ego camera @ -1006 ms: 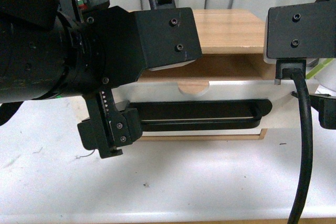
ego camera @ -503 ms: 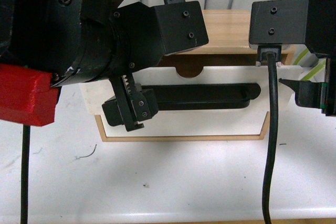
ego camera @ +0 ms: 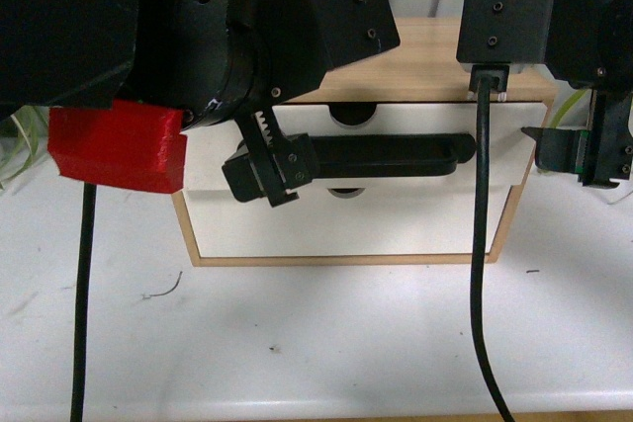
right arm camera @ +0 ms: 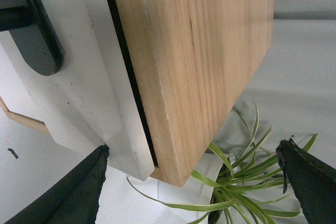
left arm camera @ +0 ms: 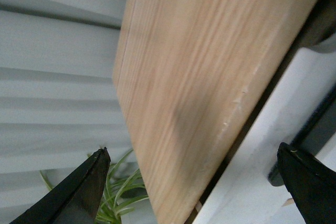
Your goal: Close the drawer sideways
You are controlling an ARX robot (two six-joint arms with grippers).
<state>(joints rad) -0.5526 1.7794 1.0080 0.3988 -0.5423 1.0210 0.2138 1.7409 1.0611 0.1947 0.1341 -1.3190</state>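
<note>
The drawer (ego camera: 415, 122) has a white front, a long black bar handle (ego camera: 396, 155) and a half-round notch (ego camera: 353, 114). It still sticks out a little from the light wood cabinet (ego camera: 435, 56). My left gripper (ego camera: 237, 173) is open, with one finger (ego camera: 265, 177) in front of the drawer's left end, over the handle. In the left wrist view the gripper (left arm camera: 194, 182) straddles the cabinet's corner and the drawer front (left arm camera: 273, 145). My right gripper (ego camera: 586, 160) is open at the drawer's right end. In the right wrist view it (right arm camera: 191, 182) straddles the drawer front (right arm camera: 79, 77) and cabinet corner.
A second white drawer without a handle (ego camera: 346, 229) lies below. The cabinet stands on a white table (ego camera: 326, 333). Green plants stand beside the cabinet on both sides (left arm camera: 118, 198) (right arm camera: 247, 182). Grey curtains hang behind. Black cables (ego camera: 479, 244) hang in front.
The drawer front has slid back into the cabinet, from sticking out far to sticking out only a little. Both grippers have moved with it, towards the cabinet.
</note>
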